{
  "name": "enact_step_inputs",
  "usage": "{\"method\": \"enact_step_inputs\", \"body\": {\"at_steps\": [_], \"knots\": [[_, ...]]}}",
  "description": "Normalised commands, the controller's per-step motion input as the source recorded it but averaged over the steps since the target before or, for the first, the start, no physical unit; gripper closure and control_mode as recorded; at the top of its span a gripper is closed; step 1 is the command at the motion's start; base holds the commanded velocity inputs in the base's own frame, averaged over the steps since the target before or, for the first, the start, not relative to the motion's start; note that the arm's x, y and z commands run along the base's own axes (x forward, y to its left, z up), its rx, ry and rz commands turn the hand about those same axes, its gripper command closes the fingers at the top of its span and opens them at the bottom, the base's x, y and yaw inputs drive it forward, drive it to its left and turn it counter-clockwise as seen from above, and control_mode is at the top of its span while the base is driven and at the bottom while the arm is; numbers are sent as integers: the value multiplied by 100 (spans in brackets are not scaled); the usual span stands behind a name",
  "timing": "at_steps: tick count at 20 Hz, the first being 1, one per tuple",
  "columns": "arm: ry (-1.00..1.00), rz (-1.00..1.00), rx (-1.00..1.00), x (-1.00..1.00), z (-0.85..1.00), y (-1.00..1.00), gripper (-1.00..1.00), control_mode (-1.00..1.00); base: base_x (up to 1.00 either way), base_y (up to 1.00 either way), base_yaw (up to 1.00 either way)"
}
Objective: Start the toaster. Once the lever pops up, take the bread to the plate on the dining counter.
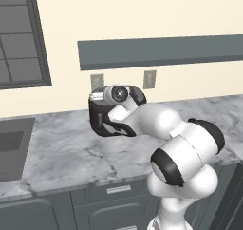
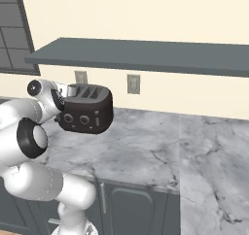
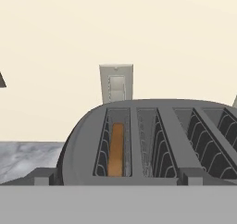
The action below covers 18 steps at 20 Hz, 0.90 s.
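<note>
— White hand, dark jaws: how does the gripper (image 1: 116, 124) stand?

— Jaws spread fully, nothing between them. It hovers at the toaster (image 2: 86, 110), by its upper end, looking along the dark grey top.

— And the bread (image 3: 115, 149)?

— One tan-brown slice, sunk on edge in the outermost slot (image 3: 114, 142), leftmost in the hand view. Only its thin upper edge and a strip of its face show between the wire guides.

— How will it handle?

— Light, thin and fairly stiff, I'd judge, but crumbly if squeezed hard. The sensible hold is across the two flat faces near the top edge, one finger on each side, then a straight lift so it doesn't snag the wires. The slot is narrow, so there is little room for the fingers until the slice stands higher.

— The toaster itself?

— Heavier, glossy, likely slippery. It stands towards the back edge of the marble worktop (image 2: 136, 142), just before a wall outlet (image 3: 116, 83), two round knobs (image 2: 76, 118) on its front.

— What can't you make out?

— The lever. The small grey blocks at the bottom of the hand view are the gripper's fingers, cut off below; whether the lever is up or down, I cannot tell. In the base views the arm covers part of the toaster, and the fingertips blend into its dark body.
</note>
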Motion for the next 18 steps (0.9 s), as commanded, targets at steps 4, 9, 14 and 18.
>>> {"method": "enact_step_inputs", "body": {"at_steps": [4,9,14,18], "knots": [[0,0,0,0,0,0,-100,-100,0,0,0],[0,0,0,0,0,0,-100,-100,0,0,0],[0,0,0,0,0,0,-100,-100,0,0,0],[0,0,0,0,0,0,-100,-100,0,0,0]]}}
